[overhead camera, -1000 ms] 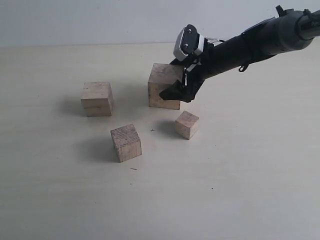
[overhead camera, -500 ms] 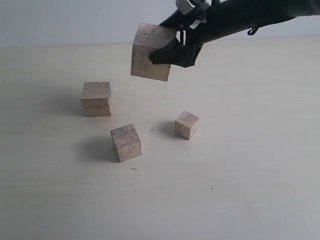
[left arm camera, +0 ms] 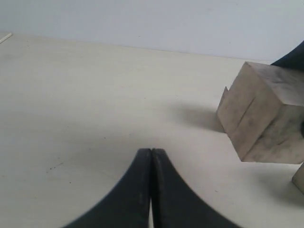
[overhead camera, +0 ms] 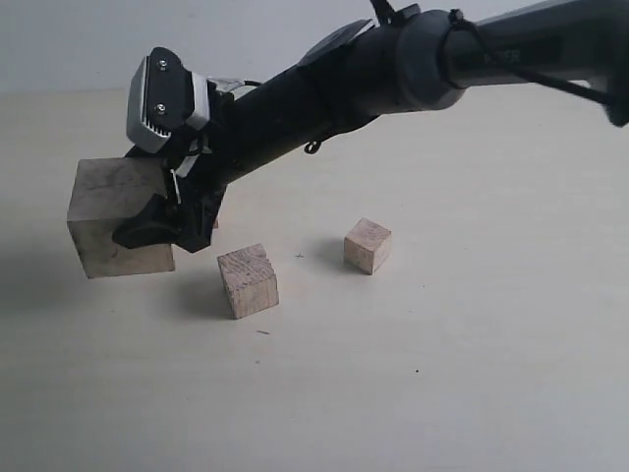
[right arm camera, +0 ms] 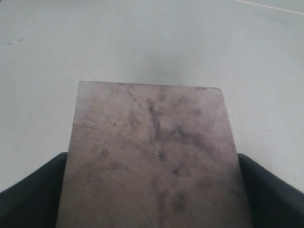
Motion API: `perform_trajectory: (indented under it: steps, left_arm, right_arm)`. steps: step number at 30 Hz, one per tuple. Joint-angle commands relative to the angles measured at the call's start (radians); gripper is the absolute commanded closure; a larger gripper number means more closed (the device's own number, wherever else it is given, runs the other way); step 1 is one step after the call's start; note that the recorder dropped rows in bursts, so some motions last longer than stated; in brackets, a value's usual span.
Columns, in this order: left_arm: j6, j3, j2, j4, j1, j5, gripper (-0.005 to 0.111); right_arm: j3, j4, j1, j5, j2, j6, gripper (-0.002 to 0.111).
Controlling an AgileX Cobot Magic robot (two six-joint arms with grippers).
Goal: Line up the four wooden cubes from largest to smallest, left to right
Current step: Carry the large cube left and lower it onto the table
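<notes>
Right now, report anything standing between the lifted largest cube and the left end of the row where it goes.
Nothing visible does. The right gripper holds the largest cube above bare table at the left; two smaller cubes lie off to its right. The fourth cube is hidden behind the arm.

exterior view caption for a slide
Right gripper holds the largest cube at left; a mid-sized cube and the smallest cube sit on the table.

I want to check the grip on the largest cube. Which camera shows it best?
The exterior view: the largest cube shows nearly whole, clamped in the right pincer. The right wrist view shows just one face between the fingers; the left wrist view shows it from the side, cut by the frame edge.
</notes>
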Motion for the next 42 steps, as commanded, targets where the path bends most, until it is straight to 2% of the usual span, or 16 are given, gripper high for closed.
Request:
perform_trajectory:
  steps: [1,13,19,25,28,35,42]
  left_arm:
    - [0.001,0.000,-0.005,-0.006,-0.006,-0.011,0.107]
    - [0.001,0.000,-0.005,-0.006,-0.006,-0.011,0.107]
    - [0.001,0.000,-0.005,-0.006,-0.006,-0.011,0.107]
    - [0.001,0.000,-0.005,-0.006,-0.006,-0.011,0.107]
    - [0.001,0.000,-0.005,-0.006,-0.006,-0.011,0.107]
    - [0.001,0.000,-0.005,-0.006,-0.006,-0.011,0.107]
    - [0.003,0.000,-0.005,-0.006,-0.006,-0.011,0.107]
  right_arm:
    - [-0.076,-0.004,0.002,-0.025,0.055,0.049,0.108]
    - [-0.111,-0.046,-0.001,-0.106,0.156,0.089,0.108]
    - [-0.111,-0.049,-0.037,-0.171,0.158,0.122,0.108]
    - [-0.111,-0.049,-0.095,-0.164,0.158,0.147,0.108]
    - [-0.111,-0.064,-0.108,-0.105,0.158,0.147,0.108]
    - [-0.111,-0.126,-0.104,0.012,0.158,0.147,0.108]
    - [-0.111,-0.126,-0.027,-0.043,0.156,0.184,0.108]
